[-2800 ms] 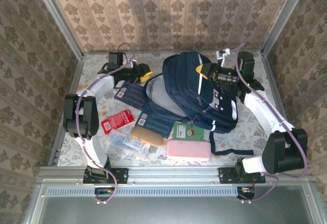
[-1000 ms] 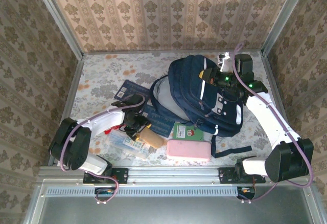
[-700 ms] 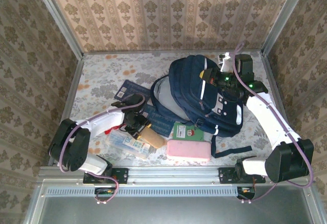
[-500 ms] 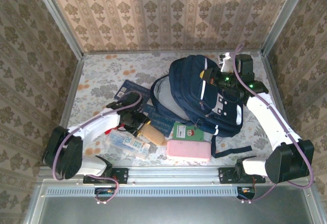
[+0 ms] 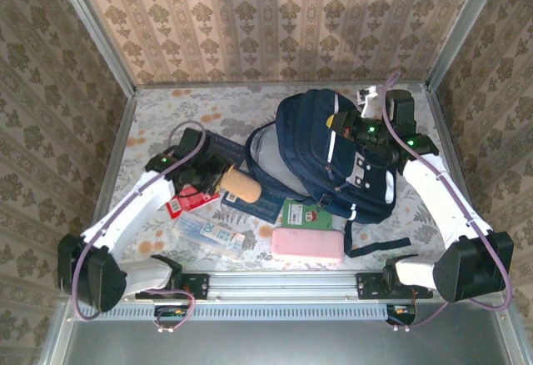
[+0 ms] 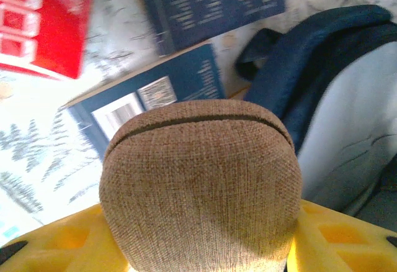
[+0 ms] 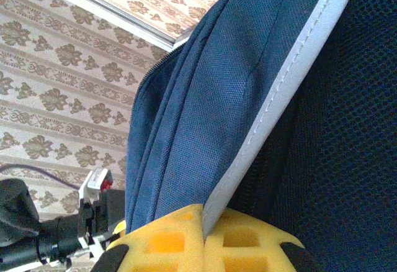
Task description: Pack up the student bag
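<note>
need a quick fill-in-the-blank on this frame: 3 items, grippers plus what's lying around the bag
1. The left gripper holds a ___ fabric pouch clear of the table.
2. The right gripper is shut on the student bag, pinching its ___ stripe.
3. Closest to the table's near edge lies a ___ case.

Missing words: brown; white; pink

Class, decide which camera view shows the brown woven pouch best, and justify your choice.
Left wrist: the brown woven pouch sits close up, its weave and seam plain, between the left pincer's yellow fingers. From the top external view it is a small tan shape beside the student bag.
</note>
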Motion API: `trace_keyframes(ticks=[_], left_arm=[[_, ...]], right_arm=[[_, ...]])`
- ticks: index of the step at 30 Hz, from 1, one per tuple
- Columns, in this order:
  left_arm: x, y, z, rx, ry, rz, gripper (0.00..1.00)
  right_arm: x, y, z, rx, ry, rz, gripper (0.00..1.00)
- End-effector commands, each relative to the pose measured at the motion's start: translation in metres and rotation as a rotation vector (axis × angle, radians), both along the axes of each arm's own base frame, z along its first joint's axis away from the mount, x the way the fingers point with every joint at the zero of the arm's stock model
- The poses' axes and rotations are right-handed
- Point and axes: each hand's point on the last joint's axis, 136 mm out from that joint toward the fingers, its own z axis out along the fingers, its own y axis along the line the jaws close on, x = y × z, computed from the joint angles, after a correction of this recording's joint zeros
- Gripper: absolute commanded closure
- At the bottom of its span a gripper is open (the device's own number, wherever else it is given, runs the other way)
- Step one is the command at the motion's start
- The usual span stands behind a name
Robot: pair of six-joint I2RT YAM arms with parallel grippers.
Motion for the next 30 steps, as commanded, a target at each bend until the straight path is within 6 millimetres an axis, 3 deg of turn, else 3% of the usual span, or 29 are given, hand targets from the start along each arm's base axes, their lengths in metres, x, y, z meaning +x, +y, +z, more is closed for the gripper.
trace_keyframes(ticks=[1,5,11,17,23,25,30], left_arm=[[0.038,-0.023,0.027,-0.041,-0.117,-0.067,0.54],[0.074,-0.051,0.039,-0.082,-0.180,-0.113,0.55],[0.103,-0.109,0.039,-0.180,-0.218,-0.207,0.57],[0.105,-0.181,0.025,-0.371,-0.239,-0.278,0.60],[0.097,-0.258,0.034,-0.574,-0.295,-0.369,0.61],[0.089,-0.276,0.026,-0.580,-0.260,-0.402,0.51],[0.082,-0.290,0.017,-0.619,-0.224,-0.419,0.10]], right_arm=[[-0.006,0.009,0.049,0.063,-0.176,0.050,1.00],[-0.008,0.011,0.055,0.091,-0.190,0.057,1.00],[-0.008,0.014,0.060,0.124,-0.205,0.069,1.00],[-0.005,0.015,0.066,0.161,-0.215,0.074,1.00],[-0.002,0.014,0.070,0.190,-0.222,0.073,1.00],[-0.001,0.013,0.072,0.194,-0.224,0.070,1.00],[0.000,0.010,0.070,0.194,-0.220,0.057,1.00]])
